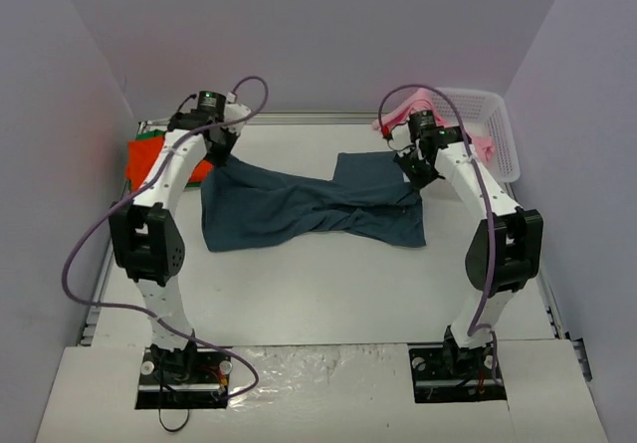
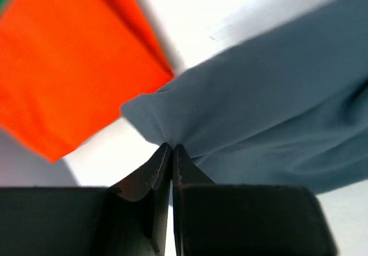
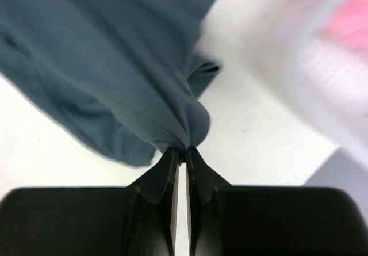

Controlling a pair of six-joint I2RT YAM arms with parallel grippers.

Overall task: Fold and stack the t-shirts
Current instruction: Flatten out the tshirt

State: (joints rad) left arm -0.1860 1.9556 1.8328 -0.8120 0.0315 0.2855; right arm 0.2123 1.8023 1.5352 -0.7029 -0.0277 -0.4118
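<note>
left pincer (image 2: 172, 148) and right pincer (image 3: 183, 149) are each clenched on an edge of the slate-blue t-shirt (image 1: 299, 209), stretched across the tabletop (image 1: 328, 294) between them, likely to spread it flat for folding; the orange-red t-shirt (image 1: 142, 167) lies far left.

Slate-blue t-shirt (image 1: 299, 209) across white table (image 1: 328, 294), orange-red t-shirt (image 1: 141, 167) far left

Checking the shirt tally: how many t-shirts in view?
4: slate-blue shirt mid-table; orange-red shirt far left, green shirt peeking out behind it; pink shirt in the basket. More may be hidden.
</note>
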